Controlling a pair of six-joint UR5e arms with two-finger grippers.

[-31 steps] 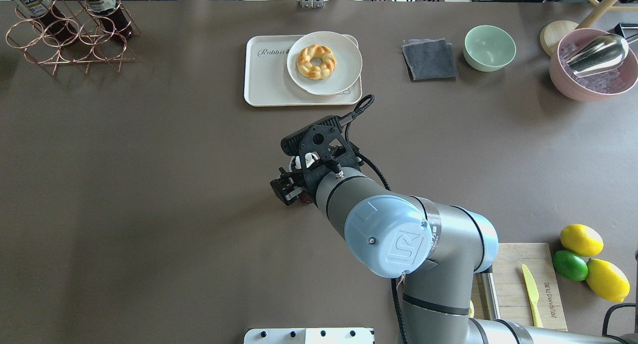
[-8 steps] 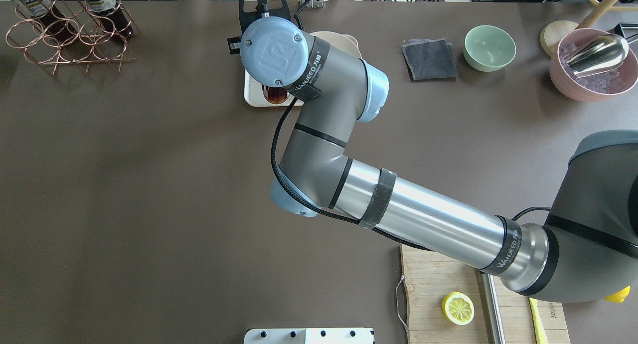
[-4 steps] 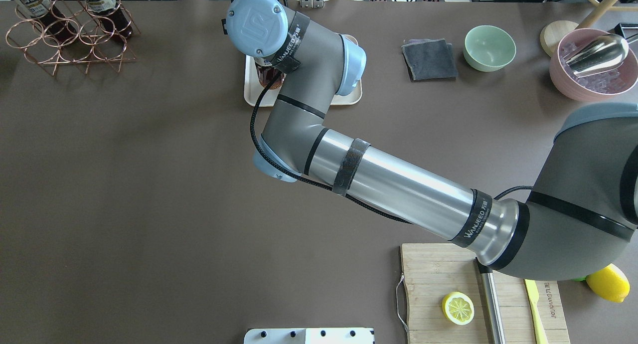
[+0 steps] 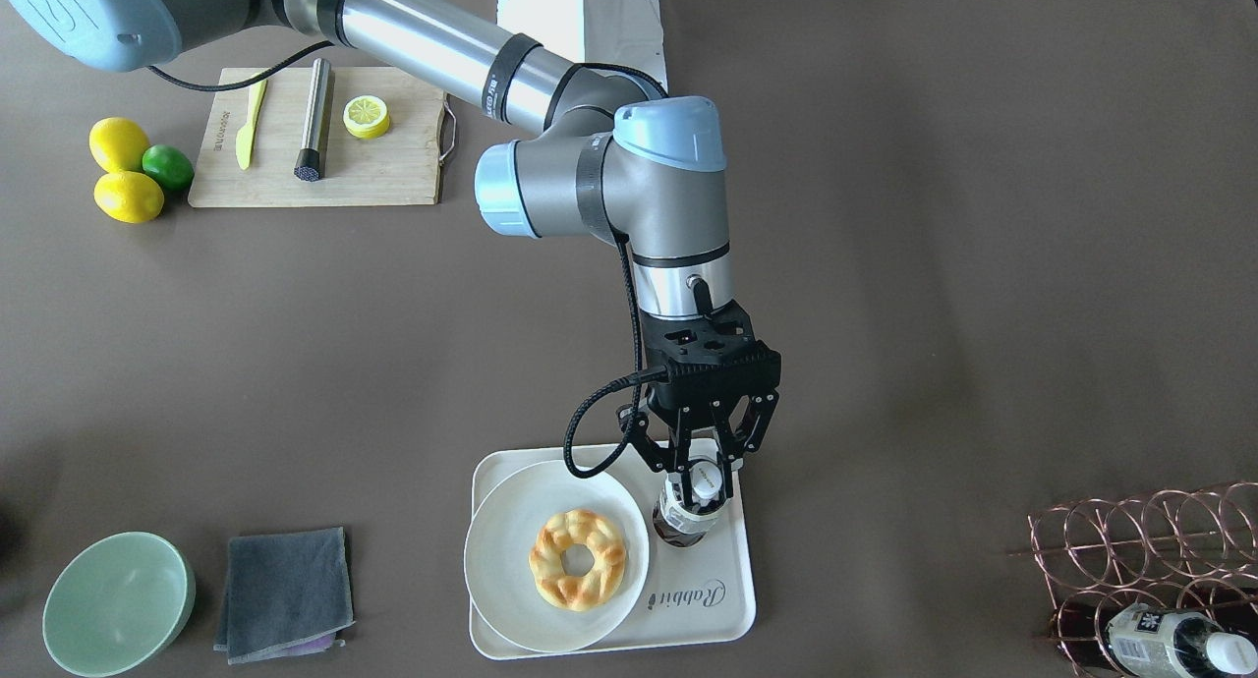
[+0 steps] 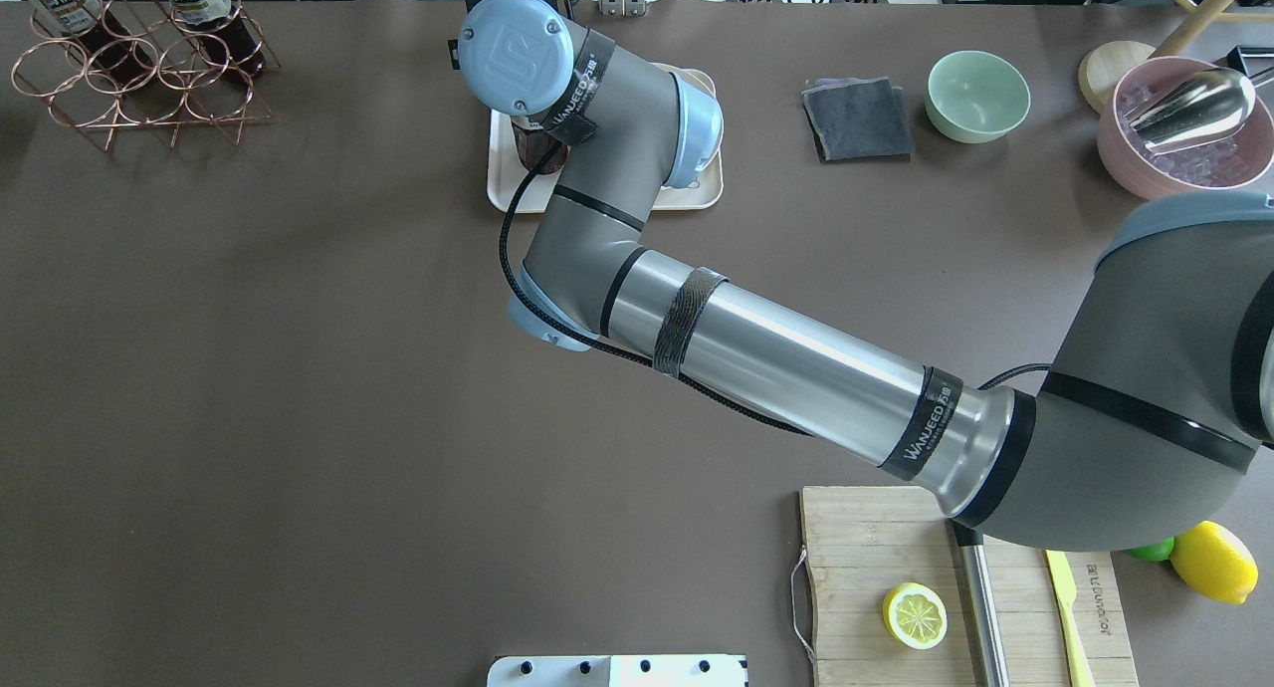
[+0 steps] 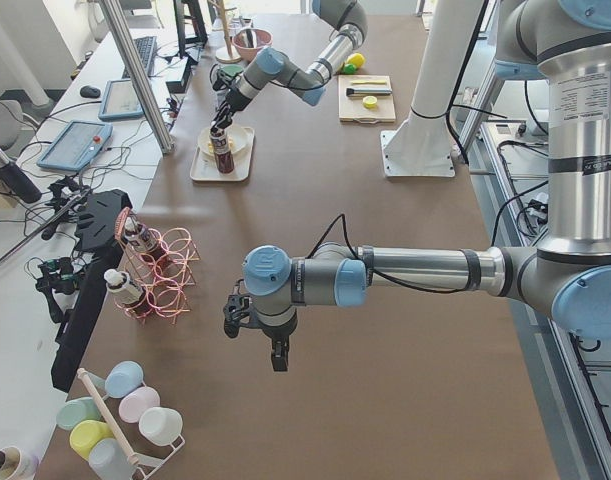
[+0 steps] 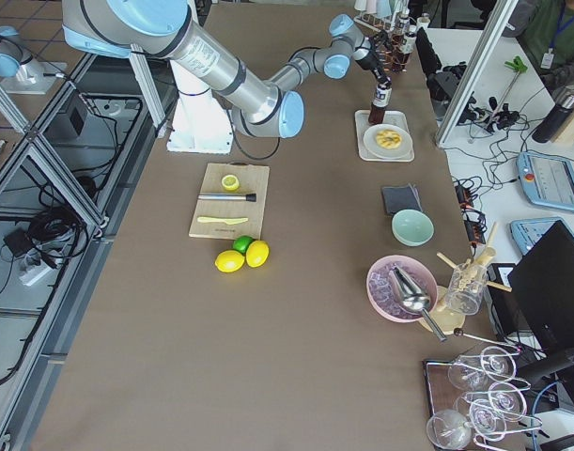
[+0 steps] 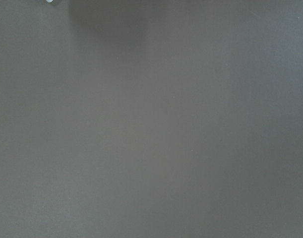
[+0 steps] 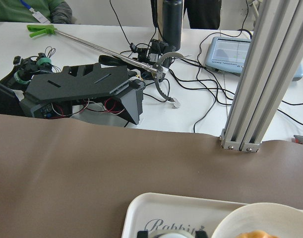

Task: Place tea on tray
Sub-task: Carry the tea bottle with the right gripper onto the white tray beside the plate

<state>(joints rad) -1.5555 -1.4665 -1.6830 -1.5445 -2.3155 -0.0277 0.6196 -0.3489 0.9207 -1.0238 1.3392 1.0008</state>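
Reaching with the right arm (image 4: 668,197) from the upper left of the front view down to the lower centre. Four seconds back, working at mid-table; now stretched to the far side. Over the last half second, shifted only slightly, so read as settling.

Locate the tray (image 4: 739,570) at the lower centre of the front view, with the plate (image 4: 496,560) filling its left part. Unmoved throughout.

Find the tea (image 4: 680,514) upright on the tray's bare strip, just right of the plate and above the "Rabbit" script. Carried here from mid-table. Apparently resting on the tray, though unable to confirm base contact.

Check the right gripper (image 4: 701,470): pointed down at a slant, jaws narrow, clamped at the neck beside the white cap. Treat placement as reached and release as outstanding. Open, then lift straight up to avoid tipping the tea onto the plate.

Disregard the left gripper (image 6: 277,352), lower centre of the left side view, well apart from the tray. Unable to tell whether wide or narrow.
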